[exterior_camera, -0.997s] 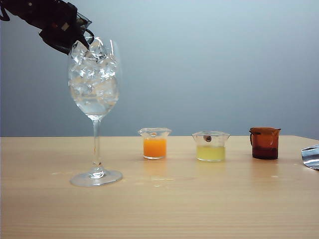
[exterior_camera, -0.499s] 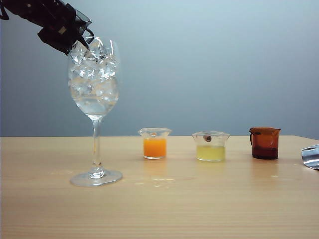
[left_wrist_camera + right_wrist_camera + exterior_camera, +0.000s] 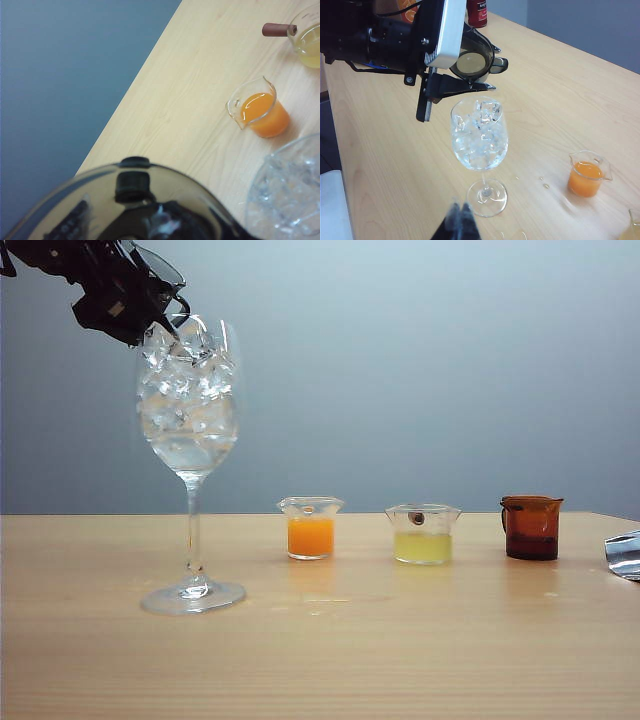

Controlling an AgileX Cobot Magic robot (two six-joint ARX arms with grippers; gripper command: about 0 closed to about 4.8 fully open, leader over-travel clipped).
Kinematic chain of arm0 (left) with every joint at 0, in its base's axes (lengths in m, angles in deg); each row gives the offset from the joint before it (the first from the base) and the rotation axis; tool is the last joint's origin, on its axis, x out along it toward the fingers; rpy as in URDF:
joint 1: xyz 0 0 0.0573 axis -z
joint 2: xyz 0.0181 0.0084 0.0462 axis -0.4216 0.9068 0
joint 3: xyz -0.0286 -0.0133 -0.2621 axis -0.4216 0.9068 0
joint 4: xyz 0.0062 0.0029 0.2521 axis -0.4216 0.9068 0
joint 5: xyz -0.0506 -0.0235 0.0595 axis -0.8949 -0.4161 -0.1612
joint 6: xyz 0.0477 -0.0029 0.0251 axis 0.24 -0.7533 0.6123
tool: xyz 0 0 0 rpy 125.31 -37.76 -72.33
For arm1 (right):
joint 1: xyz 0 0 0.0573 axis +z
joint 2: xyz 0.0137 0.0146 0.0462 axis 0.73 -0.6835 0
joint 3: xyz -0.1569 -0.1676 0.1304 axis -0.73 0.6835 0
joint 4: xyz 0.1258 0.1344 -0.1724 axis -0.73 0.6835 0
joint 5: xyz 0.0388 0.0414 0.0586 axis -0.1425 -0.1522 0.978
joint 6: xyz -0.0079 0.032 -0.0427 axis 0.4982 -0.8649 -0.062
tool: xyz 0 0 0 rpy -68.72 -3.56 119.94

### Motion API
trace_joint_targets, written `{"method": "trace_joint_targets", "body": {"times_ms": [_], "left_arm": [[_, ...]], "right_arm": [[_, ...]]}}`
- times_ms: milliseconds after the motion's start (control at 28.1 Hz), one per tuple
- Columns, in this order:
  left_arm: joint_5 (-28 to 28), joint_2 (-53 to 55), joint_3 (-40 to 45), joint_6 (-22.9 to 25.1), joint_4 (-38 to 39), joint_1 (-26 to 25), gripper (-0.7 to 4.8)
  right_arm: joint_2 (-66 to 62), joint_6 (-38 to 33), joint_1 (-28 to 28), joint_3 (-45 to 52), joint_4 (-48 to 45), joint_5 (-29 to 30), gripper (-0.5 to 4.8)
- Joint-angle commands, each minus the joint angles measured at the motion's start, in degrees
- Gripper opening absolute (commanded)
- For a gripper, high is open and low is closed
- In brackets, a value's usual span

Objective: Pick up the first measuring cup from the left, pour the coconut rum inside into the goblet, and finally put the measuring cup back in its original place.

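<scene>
My left gripper [image 3: 140, 302] is shut on the first measuring cup [image 3: 160, 272], a small smoky-grey glass cup, held tipped just above the goblet's rim at the exterior view's top left. The right wrist view shows that cup [image 3: 472, 62] over the goblet [image 3: 480, 135], its handle pointing away from my left gripper [image 3: 470, 75]. The goblet [image 3: 189, 400] stands upright, full of ice, with clear coconut rum [image 3: 188, 452] low in the bowl. I see no stream falling. The cup [image 3: 135, 200] fills the bottom of the left wrist view. My right gripper [image 3: 460, 220] hovers high above the table, fingertips together.
Right of the goblet stand a clear cup of orange liquid [image 3: 310, 530], a cup of pale yellow liquid [image 3: 423, 536] and an amber-brown handled cup [image 3: 531, 527]. A silvery object [image 3: 624, 555] lies at the table's right edge. A red-labelled bottle [image 3: 478, 12] stands behind the left arm. Drops wet the table [image 3: 545, 185].
The left wrist has rolled, turning the measuring cup so its rim lifts higher above the goblet. The goblet, the other cups and the right gripper have stayed put.
</scene>
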Motion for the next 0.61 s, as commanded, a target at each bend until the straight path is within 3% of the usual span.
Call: {"method": "trace_joint_targets", "body": {"times_ms": [36,249,463,606], "left_arm": [[-0.04,-0.22,-0.2,0.57,-1.62,0.09,0.65],[0.61,0.83,-0.22,3.74,-2.1,0.15,0.51],[2.93,2.62,-0.2,7.37,-4.48,3.58,0.51],[7.91,2.62,-0.22,9.14,-6.03,3.78,0.51]], "right_arm": [[0.15,0.15,0.0,-0.24,-0.96,0.11,-0.04],[0.15,0.13,0.02,-0.24,-0.96,0.15,-0.04],[0.15,0.15,0.02,-0.22,-0.98,0.15,-0.04],[0.15,0.15,0.02,-0.22,-0.96,0.17,-0.04]]}}
